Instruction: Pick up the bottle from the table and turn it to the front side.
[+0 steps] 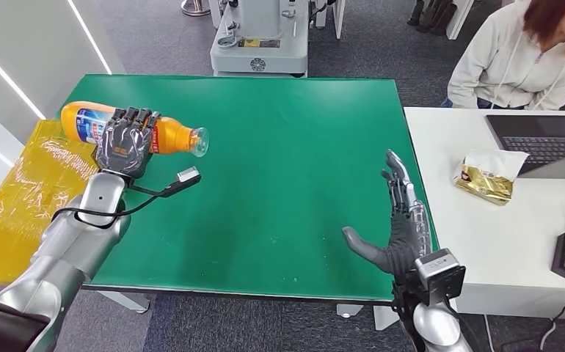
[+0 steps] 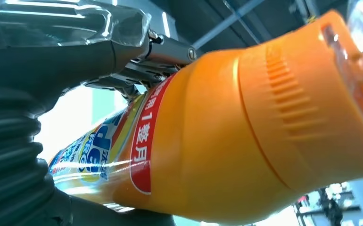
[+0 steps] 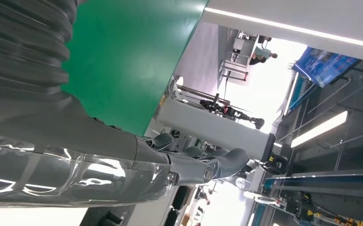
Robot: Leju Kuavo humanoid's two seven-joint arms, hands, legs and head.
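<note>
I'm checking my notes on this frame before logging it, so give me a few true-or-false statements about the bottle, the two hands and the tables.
1. The left hand grips the orange bottle. True.
2. The bottle stands upright. False: it lies sideways, its clear cap pointing towards the table's middle.
3. The right hand holds nothing, its fingers apart. True.
4. A laptop sits on the green table. False: it sits on the white table.
5. A gold packet lies on the white table. True.
</note>
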